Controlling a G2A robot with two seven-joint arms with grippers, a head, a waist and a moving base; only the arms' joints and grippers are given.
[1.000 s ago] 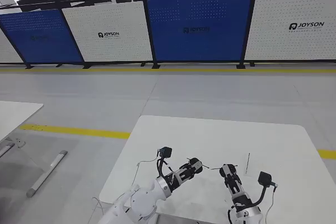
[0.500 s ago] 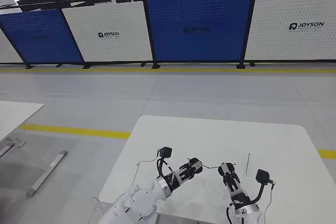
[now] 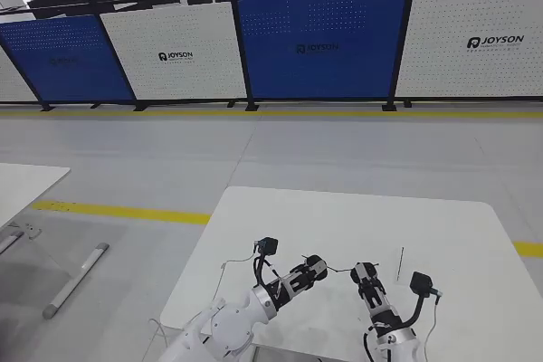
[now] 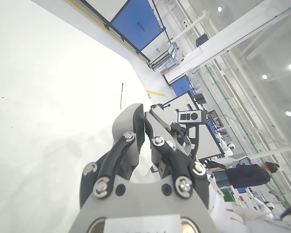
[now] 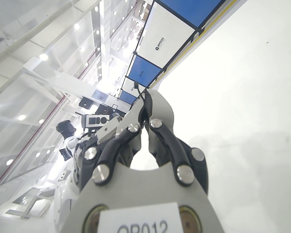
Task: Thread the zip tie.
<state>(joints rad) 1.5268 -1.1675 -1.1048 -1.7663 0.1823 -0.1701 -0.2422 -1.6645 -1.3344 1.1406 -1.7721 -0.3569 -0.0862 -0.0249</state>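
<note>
White table (image 3: pixel 344 217), logo-printed blue and white panels (image 3: pixel 321 50) behind; left gripper (image 4: pixel 143 118) and right gripper (image 5: pixel 145 99) each clench a zip tie (image 5: pixel 136 86).

Most of the zip tie (image 5: pixel 138 89) hidden inside the closed right pincer (image 5: pixel 146 94).

The flat white table top (image 3: pixel 344 217) has a smooth, matt finish with a faint sheen. The thin black plastic zip tie (image 5: pixel 138 88) clamped in the right gripper (image 5: pixel 143 107) is smooth and semi-gloss. The third black plastic zip tie (image 4: pixel 121 96), lying on that top, looks the same. On the right gripper and the left gripper (image 4: pixel 144 117), the finger shells (image 5: pixel 163 112) are matt grey, the pads (image 4: pixel 138 124) black and ribbed, the links (image 5: pixel 169 144) glossy black, and the screw heads (image 5: pixel 184 172) bright polished metal.
</note>
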